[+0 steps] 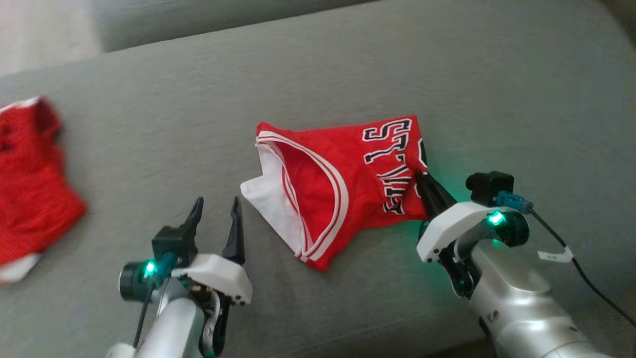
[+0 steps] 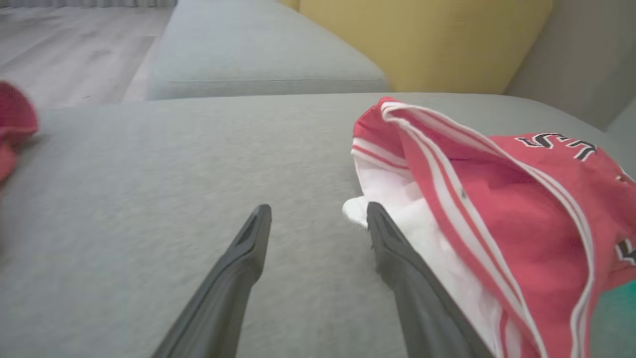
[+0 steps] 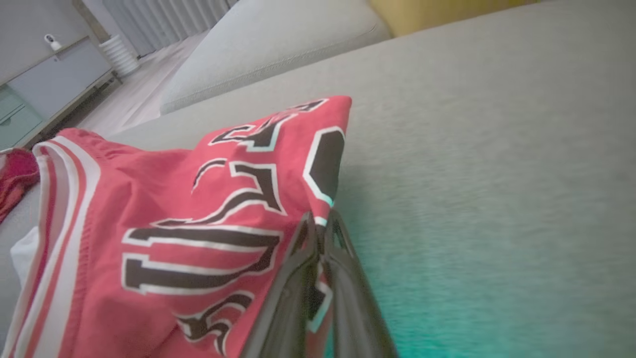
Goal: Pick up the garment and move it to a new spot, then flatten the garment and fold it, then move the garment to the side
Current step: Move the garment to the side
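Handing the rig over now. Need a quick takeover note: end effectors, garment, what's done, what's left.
Left end effector: open, empty, next to the white inner fabric at the jersey's left edge.
Right end effector: shut on the red jersey at its right edge, by the lettering.
Jersey: crumpled, mid grey sofa cushion. A second red garment lies far left.
Done: right-side grip taken.
Left: lift and move it, flatten, fold, set aside.
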Available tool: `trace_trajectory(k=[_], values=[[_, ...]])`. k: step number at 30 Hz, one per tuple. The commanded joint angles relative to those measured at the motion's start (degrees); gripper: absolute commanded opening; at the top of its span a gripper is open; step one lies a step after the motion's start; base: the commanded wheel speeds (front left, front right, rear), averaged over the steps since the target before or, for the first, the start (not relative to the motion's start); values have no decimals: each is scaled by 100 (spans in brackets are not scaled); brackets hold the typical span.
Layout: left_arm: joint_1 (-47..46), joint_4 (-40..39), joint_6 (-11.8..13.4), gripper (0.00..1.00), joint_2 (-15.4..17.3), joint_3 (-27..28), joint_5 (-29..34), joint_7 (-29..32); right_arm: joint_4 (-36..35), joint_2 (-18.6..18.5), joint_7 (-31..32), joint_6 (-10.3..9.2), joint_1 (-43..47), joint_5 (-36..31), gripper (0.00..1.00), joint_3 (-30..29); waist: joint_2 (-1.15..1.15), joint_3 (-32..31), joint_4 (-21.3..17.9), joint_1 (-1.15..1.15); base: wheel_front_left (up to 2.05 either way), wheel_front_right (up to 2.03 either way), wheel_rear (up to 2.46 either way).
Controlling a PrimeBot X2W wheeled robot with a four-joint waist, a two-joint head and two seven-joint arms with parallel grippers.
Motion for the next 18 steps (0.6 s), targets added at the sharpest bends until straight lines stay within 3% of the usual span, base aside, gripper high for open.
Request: trace_trajectory(k=[1,7,15,18], values=[[-296,-140,-32,100,40,141,85,-71,-226,11,-84,37,-176,28,0,79,0,159,-1018,0,0,0,0],[-439,-90,-87,100,40,124,156,-71,-497,11,-84,37,-83,68,0,44,0,263,-1690,0,0,0,0],[-590,-36,-145,100,40,73,236,-71,-707,-65,-85,37,-177,61,0,-49,0,474,-1767,0,0,0,0],[-644,-25,-169,100,40,36,284,-71,-624,-218,-85,37,-458,-92,0,-162,0,611,-1592,0,0,0,0]])
